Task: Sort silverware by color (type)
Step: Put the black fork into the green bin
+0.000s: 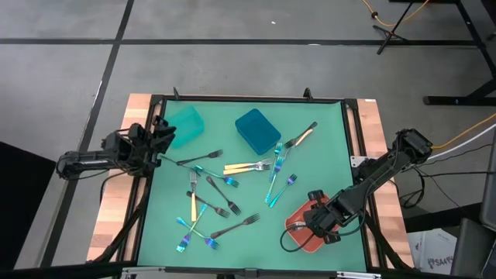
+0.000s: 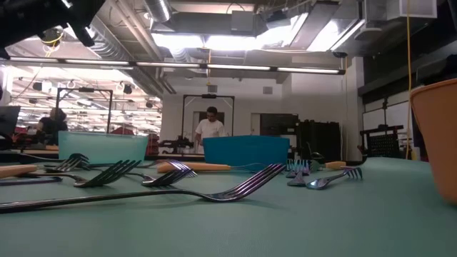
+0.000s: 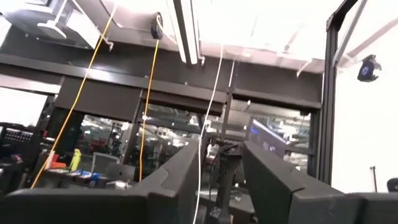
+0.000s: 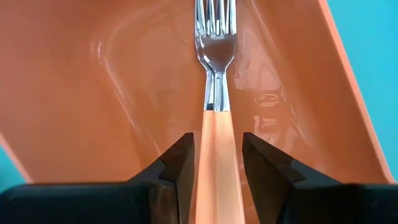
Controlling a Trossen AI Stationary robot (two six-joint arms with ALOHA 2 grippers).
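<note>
Two forks, gold handles and silver heads, flat in coral-red bin (image 4: 93, 106) below right pincer; fingers part open above handles, clamped on nothing. Left pincer (image 3: 219, 168) at table's left edge beside teal bin (image 1: 184, 124), fingers apart, empty, aimed at room. Other forks (image 1: 225, 194) scattered mid-table, unsorted; blue bin (image 1: 258, 130) near back
</note>
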